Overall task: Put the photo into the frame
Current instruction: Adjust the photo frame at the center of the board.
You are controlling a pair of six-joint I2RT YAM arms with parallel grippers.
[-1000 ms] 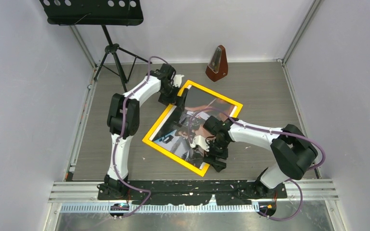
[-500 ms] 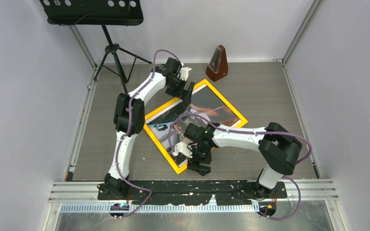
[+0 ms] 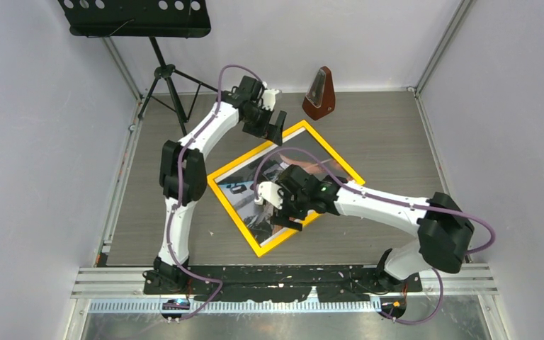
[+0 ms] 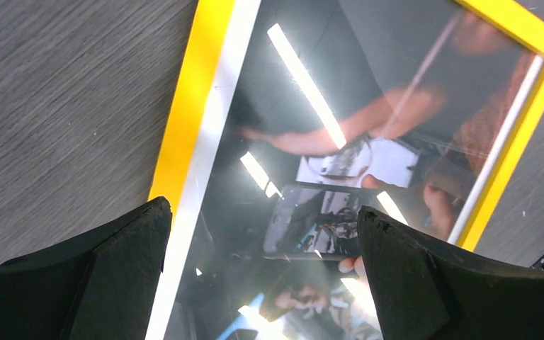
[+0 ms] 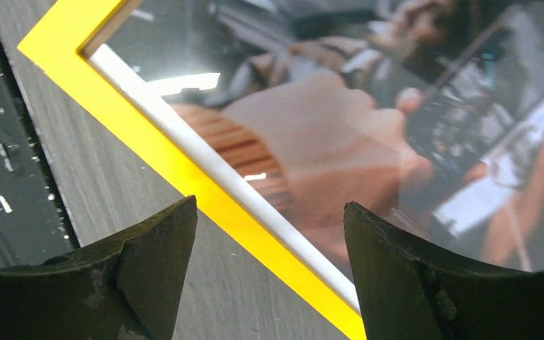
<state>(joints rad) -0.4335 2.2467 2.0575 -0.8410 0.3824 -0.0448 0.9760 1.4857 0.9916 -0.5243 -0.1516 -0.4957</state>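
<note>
Left gripper (image 4: 262, 212) jaws spread as wide as they go, nothing between them. Right gripper (image 5: 269, 205) jaws also well apart, nothing held.

In the left wrist view only the right dark finger hangs above the photo (image 4: 326, 142). The left one is over the grey table, its tip at the yellow strip of the frame (image 4: 184, 120). No contact visible.

In the right wrist view one finger sits over the grey table next to the frame (image 5: 149, 142), and the other is over the photo (image 5: 340, 120). The yellow strip and white border run between them. Can't tell if the tips touch.

From above, the left gripper (image 3: 275, 127) is at the far corner of the frame (image 3: 248, 154). The right gripper (image 3: 283, 216) is over the near-right part, arm reaching in across the print.

The photo (image 3: 241, 198) lies inside the frame, white border running along the yellow strips, glossy with ceiling lights reflected. Can't tell if it is fully seated.

The frame lies flat, mid-table (image 3: 397, 142), turned diamond-wise. A brown metronome (image 3: 319, 94) stands just beyond the far corner, apart from it. A black music stand (image 3: 138, 18) is at the far left, well apart.
</note>
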